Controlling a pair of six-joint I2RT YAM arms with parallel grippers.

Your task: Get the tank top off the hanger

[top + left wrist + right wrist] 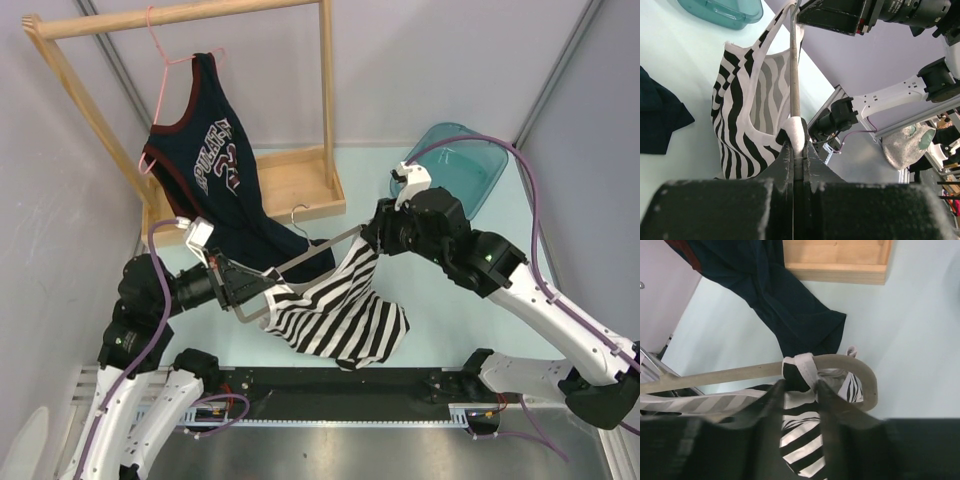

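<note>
A black-and-white striped tank top point(340, 315) hangs from a pale wooden hanger point(320, 252) held in the air between both arms. My left gripper point(262, 288) is shut on the hanger's left end; in the left wrist view point(799, 145) the hanger bar point(794, 75) runs up out of the closed jaws, with the tank top point(740, 100) draped to its left. My right gripper point(372, 240) is at the hanger's right end. In the right wrist view point(800, 387) its fingers are closing on the striped fabric point(800, 440) just below the white strap point(805, 367) looped over the curved hanger end point(867, 382).
A navy jersey point(205, 160) hangs on a pink hanger point(160, 70) from a wooden rack point(300, 180) at the back left, its hem trailing on the table point(790, 310). A teal bin point(460, 160) lies at the back right.
</note>
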